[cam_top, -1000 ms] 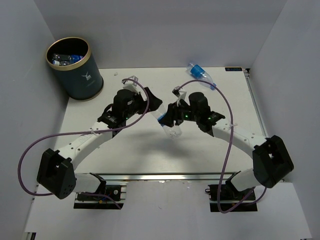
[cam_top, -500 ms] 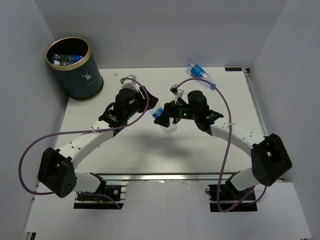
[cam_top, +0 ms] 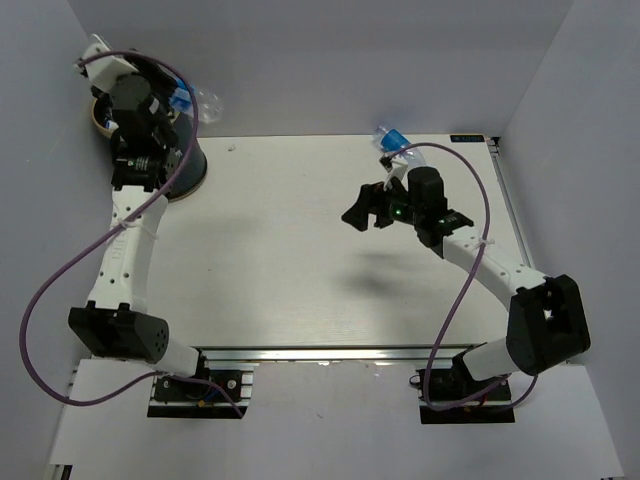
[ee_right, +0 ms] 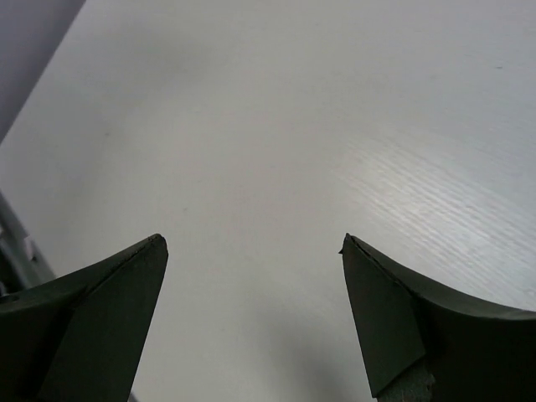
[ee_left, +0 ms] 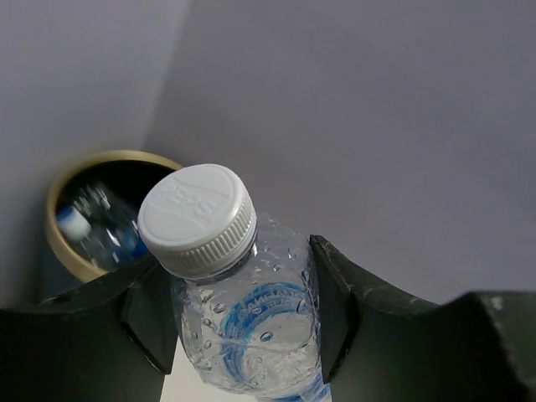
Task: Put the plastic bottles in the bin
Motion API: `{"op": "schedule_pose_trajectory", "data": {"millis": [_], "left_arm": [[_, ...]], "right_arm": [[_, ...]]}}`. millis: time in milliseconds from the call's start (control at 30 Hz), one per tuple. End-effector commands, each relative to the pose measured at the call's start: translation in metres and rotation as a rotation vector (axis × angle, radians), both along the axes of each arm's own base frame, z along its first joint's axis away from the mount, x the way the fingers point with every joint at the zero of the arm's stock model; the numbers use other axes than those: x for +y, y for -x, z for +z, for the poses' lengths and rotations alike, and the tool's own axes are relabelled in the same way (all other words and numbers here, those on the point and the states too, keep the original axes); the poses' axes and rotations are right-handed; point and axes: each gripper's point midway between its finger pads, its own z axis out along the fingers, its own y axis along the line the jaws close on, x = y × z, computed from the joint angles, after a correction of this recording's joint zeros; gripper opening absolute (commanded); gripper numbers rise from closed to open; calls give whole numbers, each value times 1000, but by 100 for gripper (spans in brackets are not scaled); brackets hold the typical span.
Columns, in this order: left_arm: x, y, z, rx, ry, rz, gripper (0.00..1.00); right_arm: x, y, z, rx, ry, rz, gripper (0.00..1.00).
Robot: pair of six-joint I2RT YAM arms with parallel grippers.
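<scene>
Table (cam_top: 300, 260), white, fills the view. Bin (cam_top: 192, 165) stands at its eleven o'clock corner, half hidden by the left arm (cam_top: 125, 250), with several bottles (ee_left: 100, 230) lying inside. Left gripper (ee_left: 239, 285) hangs beside the bin's mouth, clamped on a white-capped bottle (ee_left: 251, 331). Right gripper (ee_right: 251, 251) hovers wide open and empty over the table's right half. One loose bottle (cam_top: 395, 142) lies at one o'clock, just beyond it.

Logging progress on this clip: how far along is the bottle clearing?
Done: several small plastic bottles lie inside the dark teal cylindrical gold-rimmed bin. In hand: the left end effector grips a clear white-capped, blue-labelled plastic bottle close to that bin, unreleased. Left: one blue-labelled clear bottle lies at the white table's far edge; the right end effector is open, empty.
</scene>
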Motion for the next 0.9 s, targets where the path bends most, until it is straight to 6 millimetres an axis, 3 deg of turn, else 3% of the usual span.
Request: {"op": "schedule_pose_trajectory", "data": {"millis": [0,33,67,100,133,167,200,233,267,300,333,367,400,433,500,533,567,700,733,867], "left_arm": [[65,17,41,-52,-96,318,35],[79,15,44,-69,-99,371,37],[88,-4,30,-34,-113,387,39],[122,1,46,-66,-107,448,40],[133,-7,46,-70,-101,458,41],[146,-34,12,26,-97,471,43],[161,-32,32,-14,-92,505,46],[168,-37,27,4,-91,535,47],[180,-52,5,55,-100,586,48],[183,-56,4,59,-113,602,51],[186,-56,12,41,-116,618,57],[188,-59,7,54,-124,630,76],[190,-63,1,67,-126,638,92],[189,-66,-3,76,-130,632,98],[187,-67,-6,79,-131,612,98],[183,-63,3,55,-132,591,98],[182,-64,-1,60,-127,575,98],[168,-57,22,9,-110,494,98],[161,-54,32,-16,-106,455,98],[143,-52,44,-63,-92,340,98]], "right_arm": [[-29,-38,10,-83,77,-94,89],[-34,-44,11,-95,92,-100,89],[-39,-52,4,-90,117,-100,89],[-47,-65,12,-146,150,-95,89],[-52,-70,9,-142,184,-90,89],[-55,-79,-3,-122,216,-86,89],[-62,-98,14,-179,241,-95,89],[-70,-105,8,-175,293,-91,89],[-84,-122,-8,-145,337,-125,89],[-90,-133,-8,-152,358,-132,89],[-97,-150,7,-196,378,-143,89],[-105,-165,-10,-174,403,-146,89],[-118,-177,-12,-184,402,-137,89],[-123,-193,-19,-210,445,-84,89],[-142,-214,-27,-227,499,-54,89],[-149,-235,-3,-299,526,-56,89],[-155,-243,-33,-258,579,-20,89],[-178,-285,-41,-343,626,-23,89],[-181,-292,-52,-348,633,-27,89],[-168,-300,-83,-388,578,71,90]]}}
